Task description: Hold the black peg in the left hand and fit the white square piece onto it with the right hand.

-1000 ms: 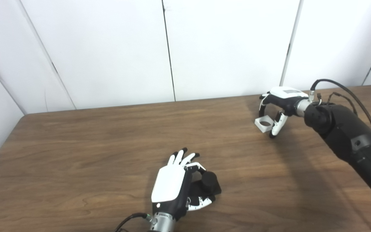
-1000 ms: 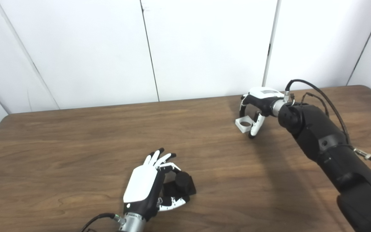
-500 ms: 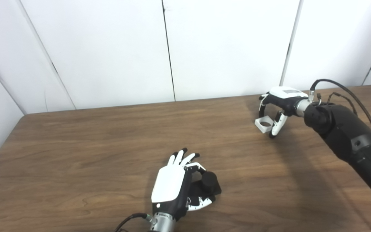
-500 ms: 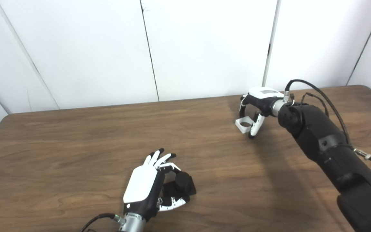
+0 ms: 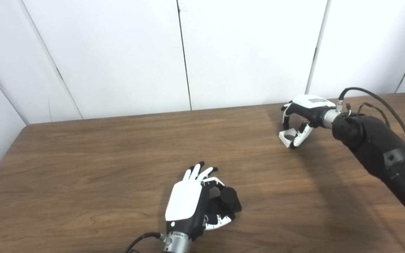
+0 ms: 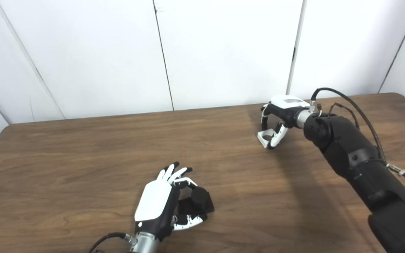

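Note:
The black peg (image 5: 229,199) lies low on the wooden table (image 5: 83,158) at the front centre. My left hand (image 5: 187,203) rests beside it with fingers and thumb curled around it. The white square piece (image 5: 286,135), with a round hole, sits on the table at the far right; it also shows in the right eye view (image 6: 264,135). My right hand (image 5: 302,117) arches over it, fingers behind it and thumb pressed against its near side, pinching it. The piece looks slightly tilted.
White wall panels stand right behind the table's far edge. My black right forearm (image 5: 381,151) with its cable stretches over the right side of the table. Bare wood lies between the two hands.
My right thumb has closed in against the white square piece, which has tipped a little. My left hand and the black peg have not moved.

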Tool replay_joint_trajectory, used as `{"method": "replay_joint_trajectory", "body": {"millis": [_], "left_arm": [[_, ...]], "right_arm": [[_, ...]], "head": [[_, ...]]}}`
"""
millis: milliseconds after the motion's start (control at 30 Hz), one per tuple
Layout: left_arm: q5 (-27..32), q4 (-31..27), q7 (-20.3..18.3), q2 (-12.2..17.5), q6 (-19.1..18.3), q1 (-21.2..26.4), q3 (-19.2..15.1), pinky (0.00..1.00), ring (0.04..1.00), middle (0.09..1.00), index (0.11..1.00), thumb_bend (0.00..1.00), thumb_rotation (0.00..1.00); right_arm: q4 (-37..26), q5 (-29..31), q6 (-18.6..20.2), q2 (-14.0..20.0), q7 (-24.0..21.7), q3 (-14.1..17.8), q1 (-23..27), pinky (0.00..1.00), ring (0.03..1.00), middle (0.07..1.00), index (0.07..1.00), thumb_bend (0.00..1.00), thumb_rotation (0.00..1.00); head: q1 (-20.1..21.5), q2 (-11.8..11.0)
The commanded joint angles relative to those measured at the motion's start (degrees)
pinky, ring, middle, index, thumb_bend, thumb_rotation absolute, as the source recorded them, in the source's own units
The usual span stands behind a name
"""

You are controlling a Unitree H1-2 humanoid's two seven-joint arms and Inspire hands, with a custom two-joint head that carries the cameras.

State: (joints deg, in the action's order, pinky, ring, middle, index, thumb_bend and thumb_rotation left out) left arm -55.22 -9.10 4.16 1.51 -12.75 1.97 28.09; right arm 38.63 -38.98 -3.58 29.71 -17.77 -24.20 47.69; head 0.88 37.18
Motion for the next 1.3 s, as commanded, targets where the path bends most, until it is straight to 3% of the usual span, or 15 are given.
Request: {"method": "replay_joint_trajectory", "body": {"millis": [0, 600, 1000, 1267], "left_arm": [[-0.47, -0.09, -1.79, -0.05, -0.31, -0.47, 0.47, 0.99, 0.984, 0.880, 0.487, 0.51, 0.08], [-0.68, 0.43, -2.14, 0.44, -0.48, 0.18, 0.09, 0.99, 0.982, 0.880, 0.486, 0.51, 0.08], [-0.41, 1.22, -1.94, 0.31, 0.04, 0.42, -0.20, 0.99, 0.984, 0.875, 0.486, 0.51, 0.08], [-0.26, 1.82, -1.43, 0.27, 0.33, 0.52, -0.40, 0.99, 0.983, 0.876, 0.487, 0.51, 0.08]], "right_arm": [[-1.11, 0.62, -1.72, 0.62, 1.65, 0.92, 2.58, 0.89, 0.983, 0.907, 0.489, 0.52, 0.13], [-4.02, 1.78, -1.50, 1.41, 1.01, 2.37, 1.34, 0.87, 0.989, 0.910, 0.490, 0.52, 0.13], [-15.90, 2.60, 0.35, 3.51, -3.64, 4.36, -1.12, 0.87, 0.993, 0.903, 0.490, 0.52, 0.13], [-28.77, 5.06, 1.58, 4.33, -10.57, 5.03, -2.87, 0.88, 0.993, 0.886, 0.489, 0.52, 0.14]], "head": [[0.07, 0.16], [0.38, -0.07], [0.47, -0.19], [0.45, -0.52]]}}
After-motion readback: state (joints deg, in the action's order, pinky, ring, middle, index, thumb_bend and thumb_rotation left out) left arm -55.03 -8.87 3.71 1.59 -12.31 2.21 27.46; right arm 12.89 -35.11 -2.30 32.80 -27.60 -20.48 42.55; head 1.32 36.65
